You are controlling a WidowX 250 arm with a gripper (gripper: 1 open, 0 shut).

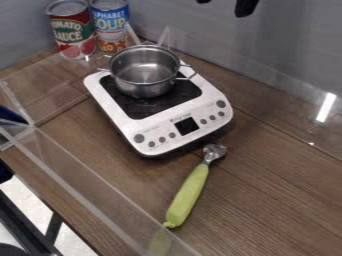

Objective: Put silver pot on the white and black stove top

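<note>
Silver pot (pixel 144 72): one, sitting on the white and black stove top (pixel 159 113), toward its rear, near the cans; already placed, to judge by its pose. Contents: none seen.

Tool (pixel 245 8): dark, at the upper edge of the view, well apart from the pot; fingers spread wide, nothing held.

Tin cans (pixel 72 29), two: just behind the pot. Risk: a return toward the pot to adjust it could knock them, cause being the tight spacing.

Side handles: projecting. Risk: a low sweep of the arm could catch one and drag or tip the pot off the glass.

Green-handled utensil (pixel 189 194): on the tabletop (pixel 274 190), before the stove. Risk: a needless reach could nudge it; likeliest fault, disturbing a finished placement.
</note>
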